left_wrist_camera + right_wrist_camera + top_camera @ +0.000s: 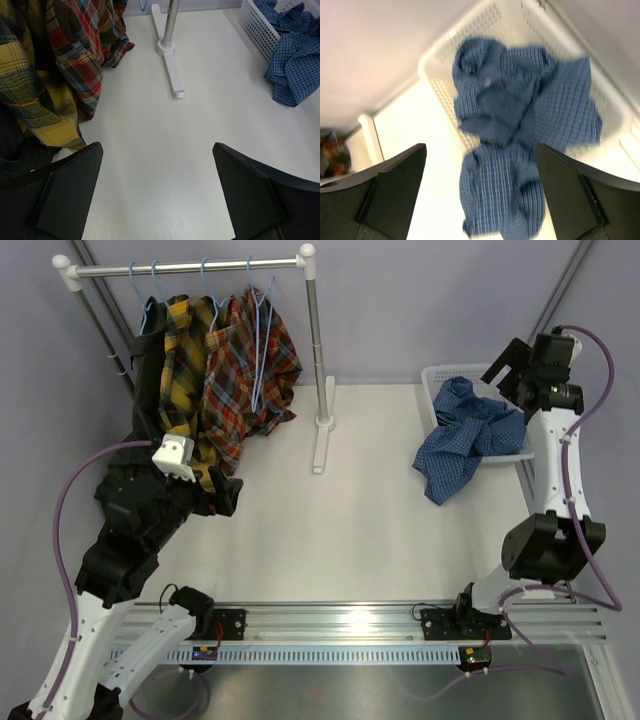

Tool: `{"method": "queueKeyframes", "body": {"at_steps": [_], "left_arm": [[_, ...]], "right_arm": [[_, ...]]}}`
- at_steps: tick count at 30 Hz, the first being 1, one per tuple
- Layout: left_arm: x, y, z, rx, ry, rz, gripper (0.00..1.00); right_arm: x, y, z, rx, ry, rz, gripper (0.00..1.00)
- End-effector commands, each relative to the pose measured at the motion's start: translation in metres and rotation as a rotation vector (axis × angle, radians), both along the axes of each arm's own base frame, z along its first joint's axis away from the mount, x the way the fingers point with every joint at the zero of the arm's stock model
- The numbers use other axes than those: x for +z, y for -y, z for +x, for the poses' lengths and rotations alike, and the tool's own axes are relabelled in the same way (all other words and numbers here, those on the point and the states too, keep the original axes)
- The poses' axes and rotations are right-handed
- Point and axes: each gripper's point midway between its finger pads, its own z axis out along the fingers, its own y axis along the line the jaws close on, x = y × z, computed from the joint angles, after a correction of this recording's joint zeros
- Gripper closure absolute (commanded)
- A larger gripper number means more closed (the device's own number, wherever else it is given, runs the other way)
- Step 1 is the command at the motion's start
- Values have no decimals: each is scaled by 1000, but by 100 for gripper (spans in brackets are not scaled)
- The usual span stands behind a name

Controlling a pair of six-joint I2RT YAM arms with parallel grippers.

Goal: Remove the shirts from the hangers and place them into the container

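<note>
Right wrist view: the soft blue small-check shirt (520,115) lies crumpled, half inside the white perforated plastic basket (440,75) and half spilling over its rim onto the smooth white bench (442,150). The right gripper (480,147) hangs above it, jaws spread wide, touching nothing. Well apart from the basket, the left gripper (157,147) is open and empty beside the yellow-black plaid shirt (35,105), which hangs from thin light-blue wire hangers (258,340).

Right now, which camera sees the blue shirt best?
The right wrist camera: the blue shirt fills its picture, part in the basket, part hanging over the rim, though blurry. The top camera shows it whole but small; the left wrist camera shows only part.
</note>
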Motion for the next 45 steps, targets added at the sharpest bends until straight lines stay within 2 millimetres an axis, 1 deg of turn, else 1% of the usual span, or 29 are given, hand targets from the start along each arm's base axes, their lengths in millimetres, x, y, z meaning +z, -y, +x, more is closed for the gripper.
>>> {"method": "queueKeyframes", "body": {"at_steps": [1,4,5,6,7,8,9,10,13,16,18,24,27,28,30,31,32,33,34,35,36,37,38,39,40,42,43,44,45], "left_arm": [[8,6,0,-26,24,-27,1],[5,7,2,-27,12,-24,1],[4,7,2,-26,11,-24,1],[4,11,1,-49,7,-31,1],[4,11,2,-47,6,-26,1],[2,11,3,-47,2,-21,1],[2,11,3,-48,1,-19,1],[1,12,4,-49,-2,-18,1],[1,14,5,-58,-7,-17,1],[3,14,4,-61,0,-17,1],[3,13,3,-57,2,-16,1],[1,10,2,-49,8,-10,1],[3,8,1,-41,16,-10,1],[4,7,0,-41,23,-10,1],[4,7,-1,-42,27,-8,1],[4,7,-1,-46,28,-7,1],[4,4,-1,-28,31,-4,1],[3,2,0,-16,31,1,1],[2,1,1,-12,30,3,1],[2,1,1,-10,30,3,1],[1,1,2,-11,27,6,1],[1,1,2,-10,27,8,1],[2,1,2,-8,27,8,1],[2,1,3,-7,27,12,1],[3,1,4,-8,28,14,1],[4,1,4,-7,29,17,1],[4,1,5,-6,28,19,1],[4,0,5,-3,31,21,1],[4,0,5,-3,31,21,1]], "right_arm": [[-62,-29,-37,35,-86,66,1],[-83,-52,-58,27,-62,86,1],[-105,-61,-78,34,-82,101,0],[-108,-75,-79,49,-49,126,1],[-116,-80,-86,38,-52,125,1],[-137,-82,-100,25,-76,130,0],[-141,-93,-101,40,-57,138,1],[-149,-97,-105,32,-58,125,0],[-194,-91,-114,-23,-137,128,1],[-216,-91,-112,-35,-193,127,1],[-218,-90,-106,-35,-189,117,1],[-218,-90,-72,12,-191,66,1],[-220,-91,-60,19,-185,62,14],[-219,-93,-59,27,-178,67,32],[-212,-95,-56,40,-148,71,54],[-202,-96,-57,48,-126,71,67],[-198,-96,-59,51,-126,69,87],[-193,-96,-61,59,-120,65,94],[-174,-96,-60,63,-82,61,100],[-171,-94,-66,64,-105,52,100],[-160,-94,-67,69,-98,42,100],[-133,-93,-62,75,-48,32,100],[-125,-91,-65,82,-60,9,100],[-92,-85,-56,59,-2,-21,100],[-76,-79,-52,45,18,-43,100],[-55,-65,-45,20,12,-82,100],[-29,-59,-29,14,53,-85,100],[-22,-40,-24,-17,51,-102,100],[-14,-32,-15,-32,60,-110,100]]}}
